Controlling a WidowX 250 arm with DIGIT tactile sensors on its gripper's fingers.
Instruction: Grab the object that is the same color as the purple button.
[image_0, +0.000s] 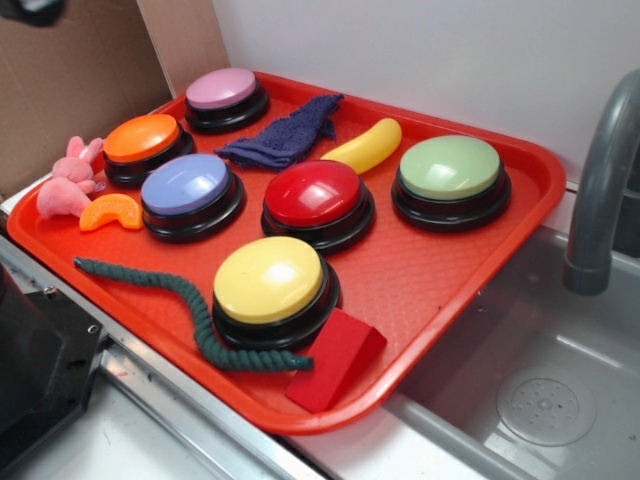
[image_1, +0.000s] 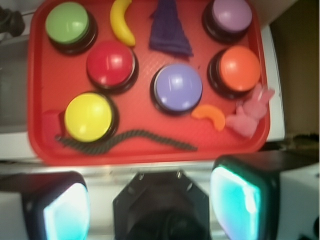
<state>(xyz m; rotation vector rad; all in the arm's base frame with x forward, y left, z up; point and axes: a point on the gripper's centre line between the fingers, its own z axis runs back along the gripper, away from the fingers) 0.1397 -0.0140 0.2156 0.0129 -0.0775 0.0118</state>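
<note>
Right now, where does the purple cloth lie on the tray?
In the exterior view the purple cloth lies at the tray's far side, between the pink button and the yellow banana.

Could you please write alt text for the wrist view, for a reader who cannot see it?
A red tray seen from above holds six round buttons: green, red, yellow, blue-purple, orange and pink-purple. A dark purple rag lies at the top centre beside a yellow banana; a green rope runs along the near edge. The open fingers frame the bottom.
</note>
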